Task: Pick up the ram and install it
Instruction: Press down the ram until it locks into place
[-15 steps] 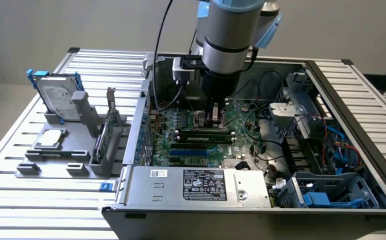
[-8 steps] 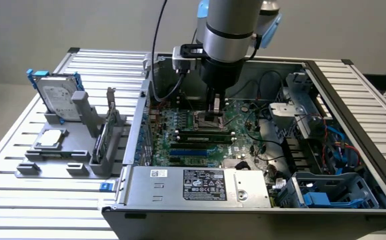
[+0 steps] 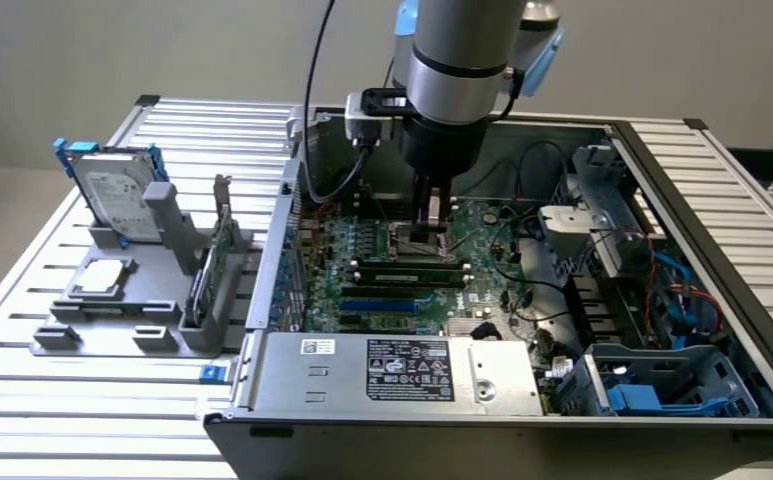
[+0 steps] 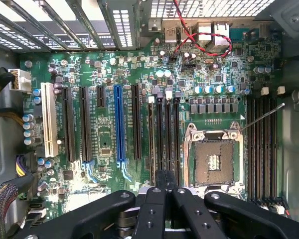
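My gripper point(image 3: 429, 235) hangs inside the open computer case, low over the motherboard point(image 3: 493, 250). Its black fingers are shut together with nothing between them. In the wrist view the gripper point(image 4: 165, 175) points at the bank of black memory slots point(image 4: 168, 134) beside the bare CPU socket point(image 4: 213, 159). The ram point(image 4: 152, 139) appears as a thin green stick standing in the outermost slot of that bank. In the exterior view the ram point(image 3: 410, 267) lies just in front of the fingertips. Whether the fingers touch it I cannot tell.
A grey fixture point(image 3: 119, 325) at the exterior view's left holds a silver hard drive point(image 3: 117, 200) and a card with a metal bracket point(image 3: 219, 260). The power supply point(image 3: 400, 370) sits at the case front. Cables point(image 3: 546, 290) and a drive cage point(image 3: 653, 385) crowd the exterior view's right.
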Controlling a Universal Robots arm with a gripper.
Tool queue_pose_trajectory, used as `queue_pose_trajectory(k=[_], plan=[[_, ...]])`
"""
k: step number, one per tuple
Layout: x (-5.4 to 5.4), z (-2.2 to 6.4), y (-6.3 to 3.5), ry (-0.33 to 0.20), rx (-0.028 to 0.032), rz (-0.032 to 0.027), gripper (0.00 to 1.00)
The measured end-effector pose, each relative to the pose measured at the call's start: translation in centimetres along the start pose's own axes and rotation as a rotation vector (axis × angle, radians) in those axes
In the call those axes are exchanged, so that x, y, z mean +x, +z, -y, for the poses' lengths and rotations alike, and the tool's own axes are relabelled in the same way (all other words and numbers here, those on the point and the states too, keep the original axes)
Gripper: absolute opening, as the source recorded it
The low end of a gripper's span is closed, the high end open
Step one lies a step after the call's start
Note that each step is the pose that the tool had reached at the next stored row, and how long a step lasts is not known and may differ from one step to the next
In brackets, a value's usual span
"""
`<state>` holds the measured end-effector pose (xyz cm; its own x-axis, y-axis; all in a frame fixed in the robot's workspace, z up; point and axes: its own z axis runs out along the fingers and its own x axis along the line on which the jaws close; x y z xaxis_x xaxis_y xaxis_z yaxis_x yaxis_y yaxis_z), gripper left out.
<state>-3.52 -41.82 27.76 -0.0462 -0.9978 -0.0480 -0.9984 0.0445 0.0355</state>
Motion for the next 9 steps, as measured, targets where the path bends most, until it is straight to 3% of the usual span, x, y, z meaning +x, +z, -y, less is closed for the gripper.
queue_pose_trajectory(k=[9], plan=[[0.0,0.0,0.0,0.0,0.0,-0.0001,0.11]])
